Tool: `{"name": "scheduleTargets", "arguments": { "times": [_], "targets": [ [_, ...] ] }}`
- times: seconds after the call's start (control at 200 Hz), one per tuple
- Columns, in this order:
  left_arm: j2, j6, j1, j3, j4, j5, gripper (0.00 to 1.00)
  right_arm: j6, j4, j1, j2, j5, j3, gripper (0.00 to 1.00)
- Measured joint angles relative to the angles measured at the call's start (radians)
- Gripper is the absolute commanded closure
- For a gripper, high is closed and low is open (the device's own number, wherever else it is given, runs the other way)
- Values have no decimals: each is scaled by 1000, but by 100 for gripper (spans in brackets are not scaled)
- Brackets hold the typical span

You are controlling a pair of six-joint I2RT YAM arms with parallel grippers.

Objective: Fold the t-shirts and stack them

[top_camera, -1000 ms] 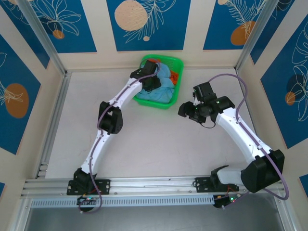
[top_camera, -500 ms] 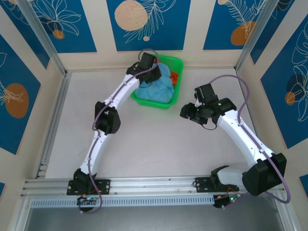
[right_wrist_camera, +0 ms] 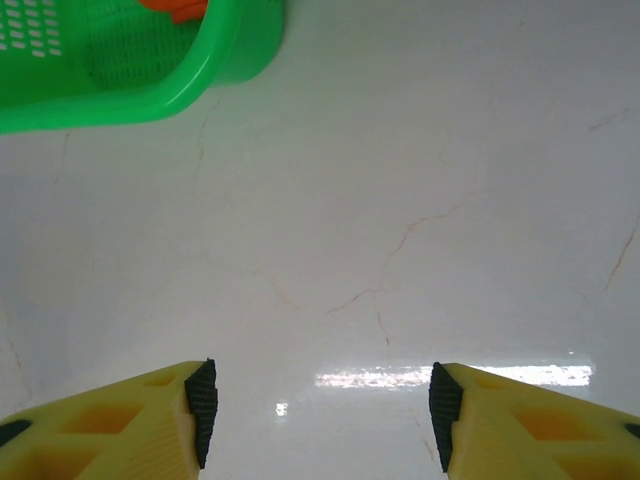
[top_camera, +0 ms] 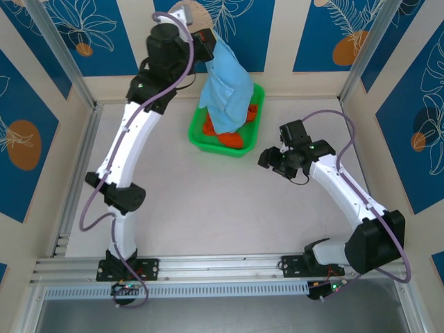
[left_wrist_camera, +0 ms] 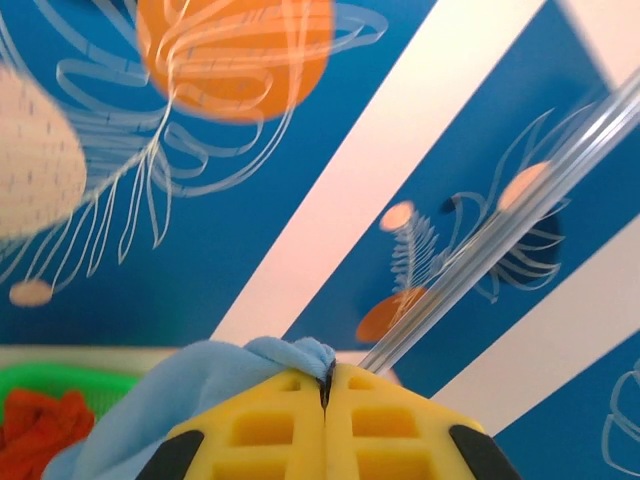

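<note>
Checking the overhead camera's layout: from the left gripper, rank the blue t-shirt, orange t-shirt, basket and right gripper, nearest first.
From the left gripper:
1. Blue t-shirt, pinched in its shut jaws, hanging over the basket.
2. Orange t-shirt and basket, below; the shirt lies in the basket, so too close to call.
3. Right gripper, open, far right over the table.

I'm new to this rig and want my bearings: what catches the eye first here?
The light blue t-shirt hangs high over the green basket at the far edge of the table, pinched by the left gripper, jaws shut. An orange t-shirt lies in the basket, while the right gripper hovers open above the table.
</note>
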Motion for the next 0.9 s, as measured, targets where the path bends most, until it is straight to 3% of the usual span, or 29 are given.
{"name": "scheduleTargets", "arguments": {
  "times": [0.29, 0.495, 0.59, 0.735, 0.9],
  "targets": [
    [-224, 151, 0, -11, -61, -106, 100, 37, 30, -14, 92, -15, 30, 31],
    [-416, 230, 33, -140, -103, -242, 100, 86, 23, -24, 352, -24, 250, 32],
    [-501, 210, 95, -251, -145, -310, 100, 103, -1, -20, 486, -16, 392, 33],
    [-645, 98, 209, -571, -212, -352, 100, 111, -51, 5, 676, 21, 590, 39],
    [-709, -9, 271, -884, -286, -293, 100, 57, -146, 34, 849, 121, 770, 67]
  ]
}}
